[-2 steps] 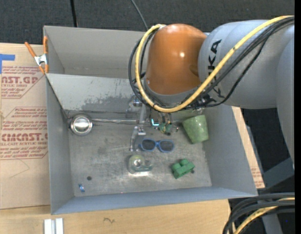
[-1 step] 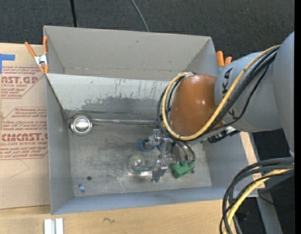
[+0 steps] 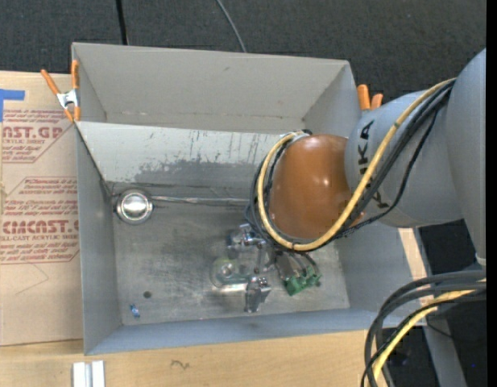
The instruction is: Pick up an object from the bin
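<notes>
Clear piece (image 3: 226,274), 1, by jaws; 1 silver cap (image 3: 134,206); 1 green piece (image 3: 300,281)

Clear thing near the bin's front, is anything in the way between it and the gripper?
Nothing visible does. The open gripper is down right beside the clear thing. The green thing lies on the gripper's other side, and the silver disc is far off at the left.

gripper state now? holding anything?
Gripper: open, down beside a clear round thing, not shut on it.
</notes>
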Tool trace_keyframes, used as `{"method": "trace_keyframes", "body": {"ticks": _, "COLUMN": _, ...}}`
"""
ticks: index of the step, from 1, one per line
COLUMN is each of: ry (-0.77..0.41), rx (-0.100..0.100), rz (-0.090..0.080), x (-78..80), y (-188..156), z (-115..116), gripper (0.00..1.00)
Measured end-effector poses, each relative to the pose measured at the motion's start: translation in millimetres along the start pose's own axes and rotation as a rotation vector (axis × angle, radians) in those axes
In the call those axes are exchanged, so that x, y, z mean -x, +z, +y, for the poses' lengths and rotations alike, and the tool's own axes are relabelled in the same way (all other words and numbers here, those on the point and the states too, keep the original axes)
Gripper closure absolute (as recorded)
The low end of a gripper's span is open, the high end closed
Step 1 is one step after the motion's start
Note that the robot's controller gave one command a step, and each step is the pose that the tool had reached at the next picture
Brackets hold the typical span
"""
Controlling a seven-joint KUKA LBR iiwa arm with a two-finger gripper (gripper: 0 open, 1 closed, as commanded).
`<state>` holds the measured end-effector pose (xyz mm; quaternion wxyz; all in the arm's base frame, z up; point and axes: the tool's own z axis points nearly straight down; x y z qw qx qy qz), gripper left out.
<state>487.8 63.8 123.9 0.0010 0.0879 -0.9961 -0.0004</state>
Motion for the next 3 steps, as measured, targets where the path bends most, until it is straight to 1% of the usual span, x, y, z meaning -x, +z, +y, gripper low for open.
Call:
{"method": "trace_keyframes", "body": {"ticks": 1, "ry": 0.39, "rx": 0.001, "rz": -0.005, "x": 35.6, "y": 51.6, "z": -1.4, "gripper": 0.0}}
{"method": "trace_keyframes", "body": {"ticks": 2, "ry": 0.39, "rx": 0.002, "rz": -0.007, "x": 36.3, "y": 49.6, "z": -1.2, "gripper": 1.0}}
{"method": "trace_keyframes", "body": {"ticks": 3, "ry": -0.047, "rx": -0.003, "rz": -0.01, "x": 33.6, "y": -150.1, "z": -47.4, "gripper": 1.0}}
